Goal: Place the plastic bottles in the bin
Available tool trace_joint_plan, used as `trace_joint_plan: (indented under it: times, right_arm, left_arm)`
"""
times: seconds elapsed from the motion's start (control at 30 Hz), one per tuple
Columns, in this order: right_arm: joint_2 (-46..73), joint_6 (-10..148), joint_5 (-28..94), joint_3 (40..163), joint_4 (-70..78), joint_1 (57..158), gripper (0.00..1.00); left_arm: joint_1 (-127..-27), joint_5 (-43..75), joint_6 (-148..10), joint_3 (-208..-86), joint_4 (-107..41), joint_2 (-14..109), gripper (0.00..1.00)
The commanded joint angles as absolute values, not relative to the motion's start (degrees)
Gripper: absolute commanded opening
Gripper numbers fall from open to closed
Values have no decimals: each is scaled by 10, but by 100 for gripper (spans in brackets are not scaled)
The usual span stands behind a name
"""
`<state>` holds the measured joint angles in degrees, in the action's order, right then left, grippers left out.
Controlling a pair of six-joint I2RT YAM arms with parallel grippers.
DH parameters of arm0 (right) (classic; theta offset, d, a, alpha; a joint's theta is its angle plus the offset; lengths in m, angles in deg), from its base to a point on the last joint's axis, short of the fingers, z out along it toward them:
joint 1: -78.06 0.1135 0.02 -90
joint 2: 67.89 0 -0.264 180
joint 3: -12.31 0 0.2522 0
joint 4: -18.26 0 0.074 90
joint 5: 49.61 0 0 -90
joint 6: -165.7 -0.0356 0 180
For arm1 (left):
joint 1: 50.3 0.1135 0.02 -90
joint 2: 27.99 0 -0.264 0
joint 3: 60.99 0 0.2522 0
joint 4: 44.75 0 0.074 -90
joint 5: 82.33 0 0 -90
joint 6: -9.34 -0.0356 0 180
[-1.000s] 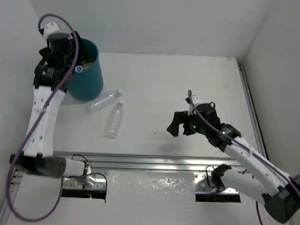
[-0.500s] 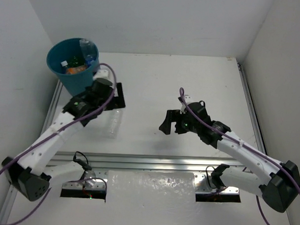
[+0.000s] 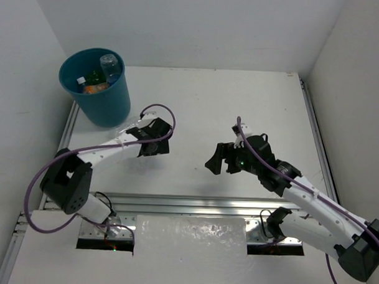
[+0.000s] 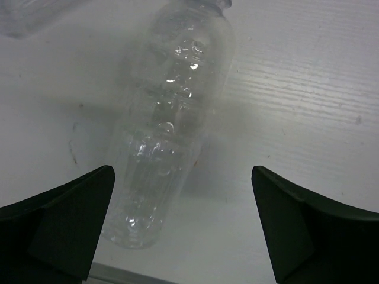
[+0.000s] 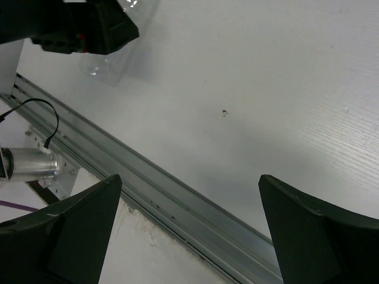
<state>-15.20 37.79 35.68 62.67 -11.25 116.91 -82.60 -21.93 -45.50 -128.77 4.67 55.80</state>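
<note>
Left wrist view: our left gripper (image 4: 182, 177) hangs wide open and empty over the clear crinkled plastic bottle (image 4: 169, 130) lying centre-left. We judge it light, thin-walled, slippery, so we would pinch its ribbed middle gently.

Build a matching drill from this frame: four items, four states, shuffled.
Items
A. clear bottle
B. bin
C. left gripper
D. right gripper

States
1. open above bare table, near the metal rail
2. upright at the far left, other bottles inside
3. lying on its side on the table
4. open above the clear bottle

Pairs: A-3, B-2, C-4, D-1
</note>
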Motion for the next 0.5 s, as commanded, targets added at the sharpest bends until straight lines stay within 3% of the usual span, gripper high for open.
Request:
trace_joint_plan:
  times: [0.0,0.17,0.23,0.27,0.3,0.33,0.4,0.47]
  right_arm:
    - [-178,397,356,620,-112,1171,99]
    - [-204,408,369,604,-111,1170,99]
    - [-208,410,371,603,-109,1170,99]
    - [-208,412,372,603,-110,1171,99]
    - [-208,412,373,603,-110,1170,99]
    - [-208,412,373,602,-108,1170,99]
    - [-207,410,371,593,-94,1170,99]
    - [-208,404,363,588,-85,1171,99]
  left_arm:
    - [-816,-227,-435,-1271,-18,608,98]
    - [-813,-255,-415,-1257,-30,666,88]
    - [-813,-242,-415,-1250,-41,673,66]
    - [-815,-235,-418,-1247,-48,669,32]
    - [-819,-229,-418,-1239,-54,656,19]
    - [-830,-217,-419,-1237,-64,648,11]
    - [-851,-207,-425,-1231,-78,612,4]
    - [-885,-197,-432,-1229,-89,585,2]
